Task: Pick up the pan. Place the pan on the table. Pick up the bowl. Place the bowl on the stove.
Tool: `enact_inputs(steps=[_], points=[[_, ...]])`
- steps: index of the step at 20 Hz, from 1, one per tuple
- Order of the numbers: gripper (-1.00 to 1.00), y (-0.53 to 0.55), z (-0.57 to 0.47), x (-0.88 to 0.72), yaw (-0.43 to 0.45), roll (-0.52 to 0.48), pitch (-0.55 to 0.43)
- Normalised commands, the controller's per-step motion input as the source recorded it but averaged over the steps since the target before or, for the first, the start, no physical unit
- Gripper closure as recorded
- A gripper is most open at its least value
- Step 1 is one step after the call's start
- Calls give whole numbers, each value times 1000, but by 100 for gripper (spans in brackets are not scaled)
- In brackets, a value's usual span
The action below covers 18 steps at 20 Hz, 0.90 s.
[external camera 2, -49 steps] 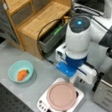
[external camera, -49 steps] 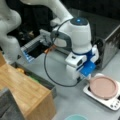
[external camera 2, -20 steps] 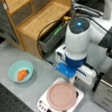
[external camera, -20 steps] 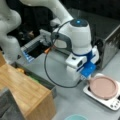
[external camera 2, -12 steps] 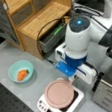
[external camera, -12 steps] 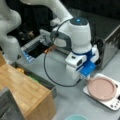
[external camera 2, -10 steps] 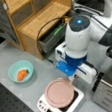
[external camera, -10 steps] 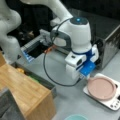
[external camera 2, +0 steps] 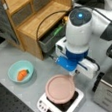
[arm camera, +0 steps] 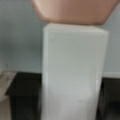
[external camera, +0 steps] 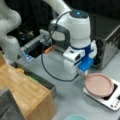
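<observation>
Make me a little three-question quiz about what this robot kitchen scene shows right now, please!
1. True or false: the pan already lies on the table.
2. What lies inside the bowl? A) an orange item B) a spoon C) nothing
3. Fill in: in both front views the gripper is at the pan's ____.

Key:
1. False. It sits over the stove, as a front view also shows.
2. A. The bowl stands on the table, apart from the gripper.
3. Handle, next to the pale gripper finger that fills the wrist view.
</observation>
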Motion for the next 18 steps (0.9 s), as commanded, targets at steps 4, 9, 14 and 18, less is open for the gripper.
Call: enact_inputs(steps=[4,9,14,18], points=[[100,-107,144,-246,143,-26,31],[100,-139,-1,-242,176,12,-24],[100,-142,-32,-253,244,37,-61],[100,-152,-46,-320,262,76,-73]])
